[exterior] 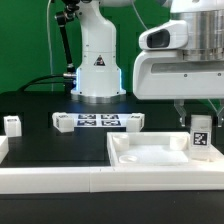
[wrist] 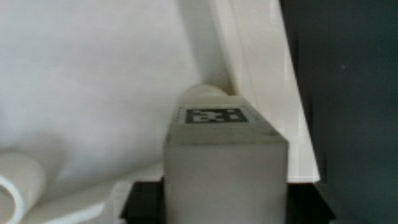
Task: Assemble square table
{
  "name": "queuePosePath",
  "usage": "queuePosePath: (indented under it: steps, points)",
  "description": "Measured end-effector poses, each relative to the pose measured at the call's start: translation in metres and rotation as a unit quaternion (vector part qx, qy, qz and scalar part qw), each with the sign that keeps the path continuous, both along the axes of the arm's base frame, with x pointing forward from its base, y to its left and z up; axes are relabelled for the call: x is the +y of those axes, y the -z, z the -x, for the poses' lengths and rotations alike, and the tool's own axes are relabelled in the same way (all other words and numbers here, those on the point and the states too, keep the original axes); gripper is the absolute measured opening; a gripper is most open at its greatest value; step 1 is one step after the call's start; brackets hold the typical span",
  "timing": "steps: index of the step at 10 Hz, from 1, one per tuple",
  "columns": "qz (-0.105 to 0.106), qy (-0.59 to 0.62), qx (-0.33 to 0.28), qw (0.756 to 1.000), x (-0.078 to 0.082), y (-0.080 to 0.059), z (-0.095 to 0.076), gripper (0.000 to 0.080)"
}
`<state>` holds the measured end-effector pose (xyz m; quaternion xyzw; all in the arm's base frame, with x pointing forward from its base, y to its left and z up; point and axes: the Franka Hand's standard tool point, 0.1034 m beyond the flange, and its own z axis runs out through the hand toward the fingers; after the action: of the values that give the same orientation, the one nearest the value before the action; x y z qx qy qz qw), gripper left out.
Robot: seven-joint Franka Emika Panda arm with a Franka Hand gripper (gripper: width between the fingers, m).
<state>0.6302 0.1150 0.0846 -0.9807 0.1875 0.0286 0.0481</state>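
The white square tabletop (exterior: 150, 157) lies tray-like at the front right, its raised rim (wrist: 249, 50) running past the held part in the wrist view. My gripper (exterior: 199, 118) is shut on a white block leg (exterior: 200, 136) with a black-and-white tag, held upright over the tabletop's corner on the exterior view's right. In the wrist view the leg (wrist: 222, 150) fills the gap between my black fingers (wrist: 153, 200), close against the rim. Three more legs lie loose on the black table: one at the far left (exterior: 12, 124) and two (exterior: 63, 122) (exterior: 133, 120) beside the marker board.
The marker board (exterior: 97, 121) lies flat in front of the robot base (exterior: 97, 70). A long white border bar (exterior: 50, 180) runs along the front edge. A round raised part (wrist: 18, 188) of the tabletop's inside shows near my fingers.
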Motion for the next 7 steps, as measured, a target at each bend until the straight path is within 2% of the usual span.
queuePosePath:
  steps: [4, 6, 7]
  points:
    - [-0.016, 0.202, -0.011, 0.979, -0.0036, 0.0008, 0.0019, 0.0288]
    - [-0.017, 0.29, -0.004, 0.957, -0.0036, 0.0013, 0.0014, 0.029]
    - [-0.018, 0.346, 0.003, 0.938, -0.0036, 0.0015, 0.0014, 0.029]
